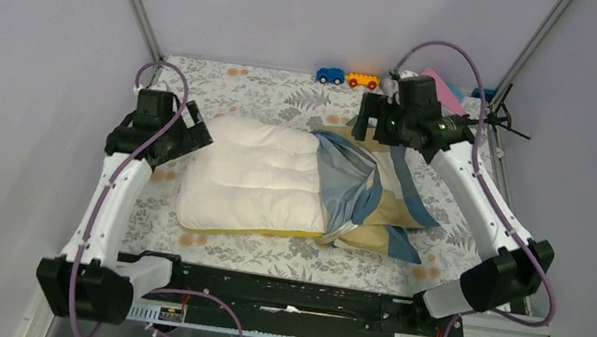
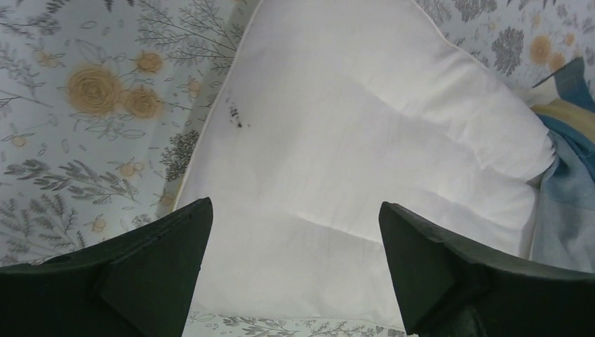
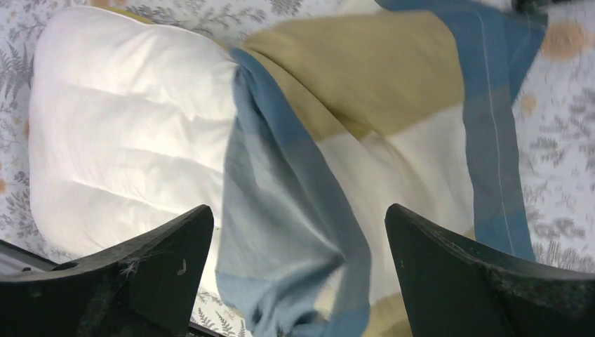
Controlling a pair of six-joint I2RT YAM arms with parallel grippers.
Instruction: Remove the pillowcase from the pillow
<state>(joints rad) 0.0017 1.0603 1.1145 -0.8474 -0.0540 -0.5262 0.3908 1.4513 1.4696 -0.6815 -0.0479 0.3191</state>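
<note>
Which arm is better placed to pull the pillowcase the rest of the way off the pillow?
Right. The right claw, open, hangs over the bunched pillowcase covering one end of the pillow; the left claw, also open, is above bare pillow.

No words, numbers or signs can be read in any view. The pillow [image 2: 365,140] has a tiny dark mark [image 2: 236,116] near its edge, too small to tell if it is writing.
</note>
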